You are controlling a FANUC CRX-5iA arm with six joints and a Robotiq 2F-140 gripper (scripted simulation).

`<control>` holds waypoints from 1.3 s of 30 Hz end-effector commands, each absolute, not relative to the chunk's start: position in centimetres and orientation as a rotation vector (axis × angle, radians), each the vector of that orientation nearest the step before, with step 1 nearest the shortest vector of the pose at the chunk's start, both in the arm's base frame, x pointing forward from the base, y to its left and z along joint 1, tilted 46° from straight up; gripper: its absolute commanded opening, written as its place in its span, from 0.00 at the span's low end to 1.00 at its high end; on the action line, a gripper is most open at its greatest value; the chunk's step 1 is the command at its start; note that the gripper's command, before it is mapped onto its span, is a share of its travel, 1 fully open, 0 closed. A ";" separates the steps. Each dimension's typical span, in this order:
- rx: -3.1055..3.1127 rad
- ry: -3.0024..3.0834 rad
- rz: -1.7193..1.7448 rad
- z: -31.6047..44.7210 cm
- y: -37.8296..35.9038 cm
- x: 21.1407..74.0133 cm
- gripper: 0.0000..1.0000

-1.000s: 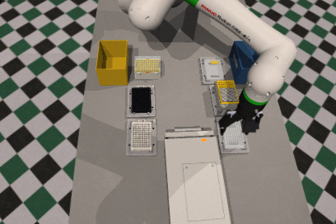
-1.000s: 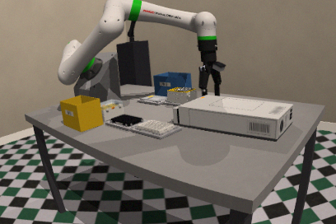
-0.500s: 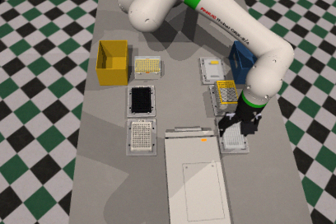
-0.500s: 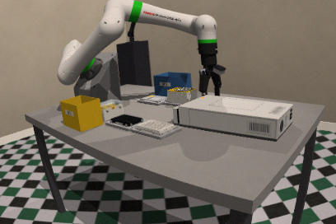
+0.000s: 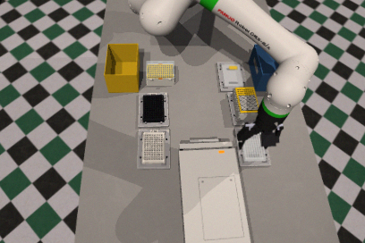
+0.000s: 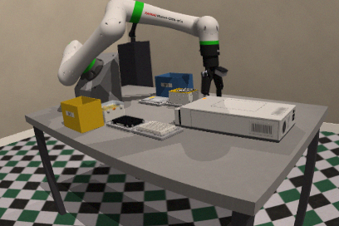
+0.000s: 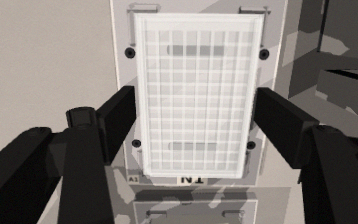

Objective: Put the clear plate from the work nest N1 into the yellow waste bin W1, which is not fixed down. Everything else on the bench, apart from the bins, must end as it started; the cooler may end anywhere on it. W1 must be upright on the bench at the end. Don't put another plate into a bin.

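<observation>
The clear plate (image 5: 251,152) (image 7: 196,95) lies flat in the work nest N1 (image 5: 265,163) (image 7: 122,75) at the right of the bench; in the exterior view it is hidden behind the big white box. My gripper (image 5: 258,142) (image 6: 212,89) (image 7: 195,103) is open and low over the plate. One black finger stands at each long side of the plate, with a small gap on both sides. The yellow waste bin W1 (image 5: 121,78) (image 6: 81,115) stands upright and empty at the far left of the bench.
A big white box (image 5: 212,193) (image 6: 237,115) lies right next to N1. A yellow rack (image 5: 246,99) (image 6: 181,94), a white lidded plate (image 5: 230,75) and a blue bin (image 5: 260,65) (image 6: 174,83) stand behind N1. Black (image 5: 153,107), white (image 5: 153,146) and pale yellow (image 5: 159,71) plates sit near W1.
</observation>
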State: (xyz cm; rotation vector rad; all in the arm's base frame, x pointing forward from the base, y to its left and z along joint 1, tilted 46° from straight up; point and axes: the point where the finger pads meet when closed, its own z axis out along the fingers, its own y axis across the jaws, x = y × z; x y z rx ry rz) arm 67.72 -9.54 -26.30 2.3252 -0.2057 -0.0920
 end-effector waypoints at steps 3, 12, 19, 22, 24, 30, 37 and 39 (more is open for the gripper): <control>2.326 -0.205 -0.089 -26.2 -9.4 67.8 0.66; 2.326 -0.205 -0.089 -26.1 -9.4 67.8 0.63; 2.326 -0.205 -0.089 -26.1 -9.3 67.8 0.60; 2.326 -0.205 -0.089 -26.1 -9.3 67.9 0.59; 2.326 -0.205 -0.089 -26.1 -9.3 67.9 0.10; 2.326 -0.205 -0.089 -26.1 -9.3 67.9 0.10; 2.326 -0.205 -0.089 -26.0 -9.2 67.9 0.10; 2.326 -0.205 -0.089 -26.0 -9.2 67.9 0.10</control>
